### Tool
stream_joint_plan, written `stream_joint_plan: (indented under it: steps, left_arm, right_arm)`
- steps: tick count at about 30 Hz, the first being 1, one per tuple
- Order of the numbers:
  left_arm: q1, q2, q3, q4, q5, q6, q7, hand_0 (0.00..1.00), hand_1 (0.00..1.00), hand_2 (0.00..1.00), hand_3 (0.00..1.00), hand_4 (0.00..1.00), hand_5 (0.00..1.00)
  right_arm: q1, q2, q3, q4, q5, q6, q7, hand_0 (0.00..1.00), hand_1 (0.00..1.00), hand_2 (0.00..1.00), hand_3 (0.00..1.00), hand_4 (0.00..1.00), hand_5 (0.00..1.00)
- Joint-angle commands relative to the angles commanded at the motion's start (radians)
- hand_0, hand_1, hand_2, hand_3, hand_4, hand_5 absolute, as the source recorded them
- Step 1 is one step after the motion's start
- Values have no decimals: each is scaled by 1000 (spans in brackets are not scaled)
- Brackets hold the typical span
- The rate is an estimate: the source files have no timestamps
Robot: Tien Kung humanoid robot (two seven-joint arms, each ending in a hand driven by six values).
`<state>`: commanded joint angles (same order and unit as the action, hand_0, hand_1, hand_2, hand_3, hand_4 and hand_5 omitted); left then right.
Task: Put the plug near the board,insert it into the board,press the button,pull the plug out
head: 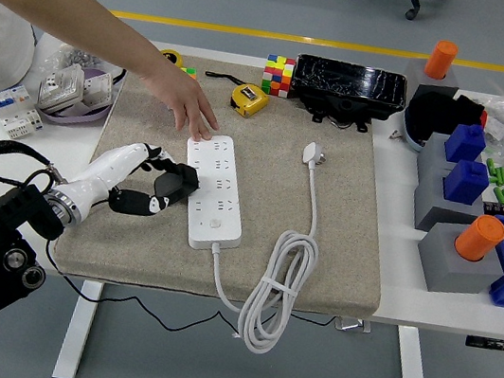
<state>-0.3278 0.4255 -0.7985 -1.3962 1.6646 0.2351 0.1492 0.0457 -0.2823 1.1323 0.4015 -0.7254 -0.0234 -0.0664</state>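
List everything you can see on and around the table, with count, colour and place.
power strip: one, white, mat centre-left
black plug: one, at strip's left edge
white plug: one, mat centre, with coiled cord
mat: one, beige
tape measure: one, yellow, far edge
cube: one, multicoloured, far edge
black tray: one, far edge
orange cylinders: two, right
blue blocks: two, right
person's hand: one, touching strip's far end
left hand: one, fingers around black plug

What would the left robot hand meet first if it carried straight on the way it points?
Probably the power strip: the left robot hand, holding the black plug, points right at its near edge.
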Motion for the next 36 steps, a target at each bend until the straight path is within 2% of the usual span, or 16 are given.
stream_joint_plan:
  steps: [2, 3, 8, 9, 18, 28, 36]
  left_arm:
    - [-2, -4, 0, 7, 3, -5, 10, 678, 725, 691, 615, 707, 141]
    - [-2, -5, 1, 10, 2, -6, 14, 688, 750, 743, 657, 711, 148]
    - [-10, -8, 4, 19, 1, -11, 25, 688, 750, 743, 657, 711, 148]
    - [-11, -9, 2, 18, 2, -12, 26, 698, 756, 772, 676, 710, 150]
    - [-21, -24, -1, 3, -1, -14, 13, 695, 756, 770, 682, 713, 151]
    - [-39, -48, 13, 17, -13, -36, 18, 696, 753, 762, 675, 714, 146]
    - [-20, -42, -33, -3, 3, -4, -1, 694, 746, 748, 673, 717, 149]
  right_arm:
    - [0, 0, -2, 0, 0, 0, 0, 657, 664, 663, 553, 911, 505]
    - [0, -1, -3, 0, 0, 0, 0, 657, 665, 664, 553, 910, 505]
    - [2, -5, -8, 1, 1, -1, 0, 657, 665, 664, 553, 910, 505]
    - [3, -5, -9, 1, 1, 0, 0, 657, 664, 662, 553, 909, 505]
    - [0, -2, -5, 1, 0, 0, 0, 658, 664, 663, 553, 909, 504]
    - [-8, 6, 2, 0, 0, 1, 0, 658, 665, 662, 553, 909, 505]
    - [-13, 8, 13, -1, -2, 0, -1, 656, 664, 662, 551, 909, 504]
